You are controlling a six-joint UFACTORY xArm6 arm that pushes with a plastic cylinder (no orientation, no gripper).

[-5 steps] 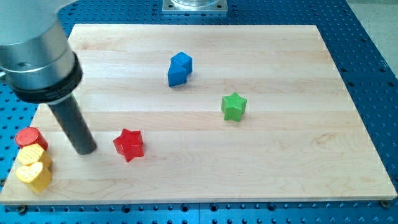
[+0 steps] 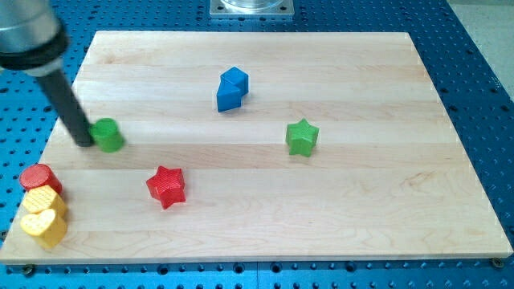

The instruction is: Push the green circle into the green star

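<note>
The green circle [image 2: 107, 134] is a short green cylinder on the left part of the wooden board [image 2: 361, 209]. My tip [image 2: 84, 143] stands right at its left side, touching or nearly touching it. The green star [image 2: 302, 136] lies far to the right of the circle, at about the same height in the view, right of the board's middle.
A red star [image 2: 166, 186] lies below and right of the green circle. A blue block [image 2: 232, 88] sits above the middle. A red cylinder [image 2: 38, 177], a yellow block [image 2: 41, 199] and a yellow heart [image 2: 44, 225] are stacked at the bottom left edge.
My tip has moved up and a little left, from beside the red star to the circle's left side. The green circle, hidden before behind the arm, now shows.
</note>
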